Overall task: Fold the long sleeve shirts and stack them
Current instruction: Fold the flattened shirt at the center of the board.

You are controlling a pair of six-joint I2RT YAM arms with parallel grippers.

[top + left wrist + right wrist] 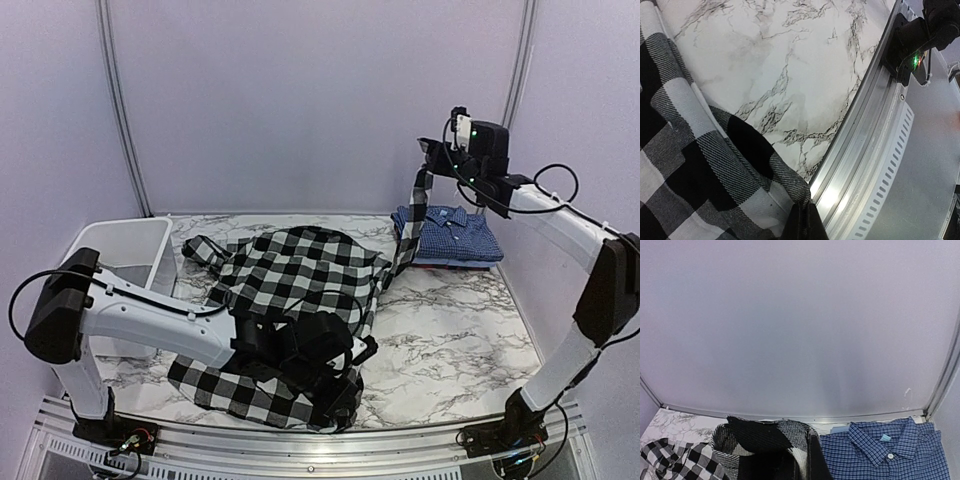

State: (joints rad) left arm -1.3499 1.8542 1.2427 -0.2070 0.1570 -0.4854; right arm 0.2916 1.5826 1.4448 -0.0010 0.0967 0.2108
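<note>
Pinching one sleeve [417, 205] of the black-and-white buffalo-check cloth shirt [290, 270] high, right gripper [430, 165] trails it down-left to the body; left gripper [335, 400] seemingly clamps near hem.

The black-and-white buffalo-check shirt [290, 275] lies rumpled and mostly spread out just to the right of the white bin [160, 262], with one crumpled end close beside the bin's wall. Its sleeve [412, 225] on the side away from the bin is drawn taut, rising steeply off the surface. The blue fine-checked shirt [450, 235] lies folded flat with its collar up and buttoned, well to the right of the bin, past that raised sleeve.
</note>
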